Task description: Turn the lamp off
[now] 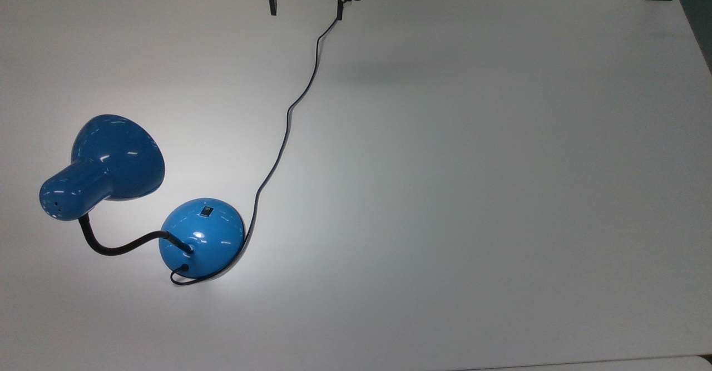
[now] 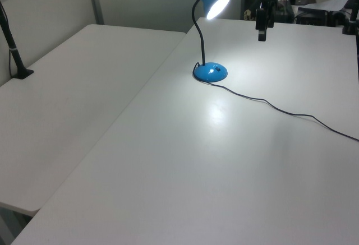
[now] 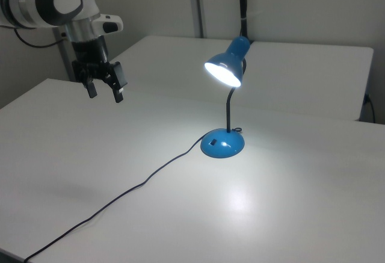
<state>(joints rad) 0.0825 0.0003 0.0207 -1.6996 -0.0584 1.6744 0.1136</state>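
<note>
While the blue desk lamp [image 3: 225, 103] shines onto the white table [image 3: 289, 203], its rocker switch [image 1: 206, 212] on the domed base awaits pressing; the pincer [image 3: 103, 86] hangs released, well apart, empty, above the cord [image 1: 289, 115]
</note>
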